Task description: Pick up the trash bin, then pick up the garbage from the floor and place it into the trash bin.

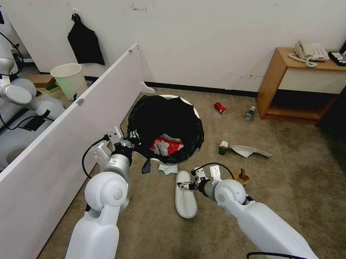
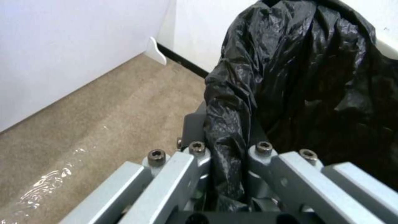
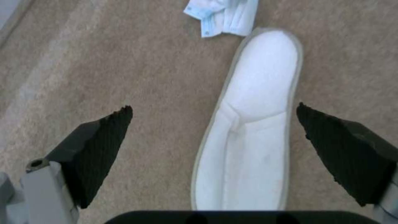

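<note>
The trash bin (image 1: 141,111), white with a black bag over its rim, stands lifted beside the white partition, and a red snack packet (image 1: 167,145) lies inside. My left gripper (image 1: 131,141) is shut on its rim; the left wrist view shows the bag (image 2: 298,77) pinched between the fingers (image 2: 199,165). My right gripper (image 1: 185,186) hangs open just above a white slipper (image 1: 185,201) on the carpet. In the right wrist view the slipper (image 3: 248,124) lies between the black pads (image 3: 104,133), with a blue-white tissue (image 3: 224,15) beyond it. Other garbage: second slipper (image 1: 250,151), brown bag (image 1: 242,176), green bottle (image 1: 222,147), red can (image 1: 220,108), clear bottle (image 1: 249,113).
A white partition (image 1: 66,141) runs along the left, with a cream bin (image 1: 69,78) and another robot (image 1: 14,94) behind it. A wooden side table (image 1: 293,86) with a phone stands at the right wall. Open carpet lies to the front right.
</note>
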